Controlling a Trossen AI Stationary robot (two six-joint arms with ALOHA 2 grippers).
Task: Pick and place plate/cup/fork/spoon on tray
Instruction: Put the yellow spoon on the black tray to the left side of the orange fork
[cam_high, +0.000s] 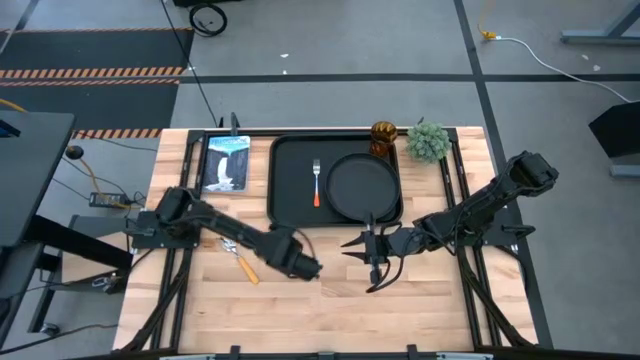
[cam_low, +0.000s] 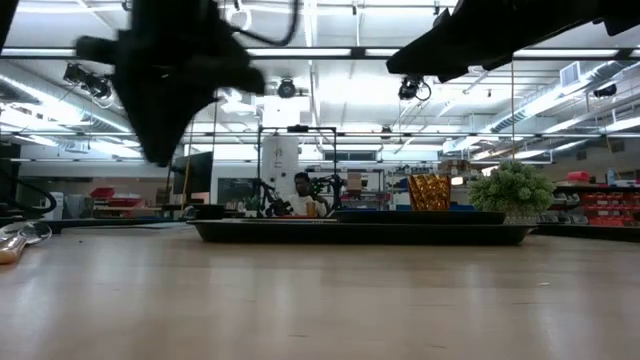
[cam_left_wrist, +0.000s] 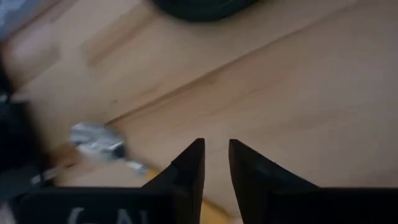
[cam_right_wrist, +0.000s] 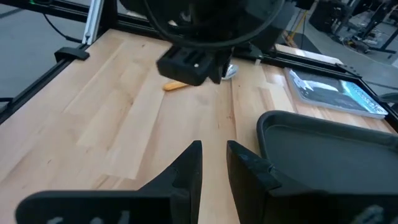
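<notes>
I am hovering my left gripper (cam_high: 305, 268) over the wooden worktop (cam_high: 300, 310), its fingers nearly closed and empty, because the small yellow-handled spoon (cam_high: 242, 262) is lying just to the left of it, off the large black rectangular tray (cam_high: 285, 205). My right gripper (cam_high: 372, 262) is waiting near the tray's edge, fingers close together, holding nothing. The left wrist view is showing the spoon's silver bowl; the overhead view is showing the red-handled fork (cam_high: 317, 183), round black plate (cam_high: 362, 187) and amber cup (cam_high: 384, 135) on the tray.

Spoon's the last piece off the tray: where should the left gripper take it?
By the yellow-orange handle of the spoon, from straight above. It lies flat on the table, beside the left gripper, so pinch across the narrow handle, not the bowl.
</notes>
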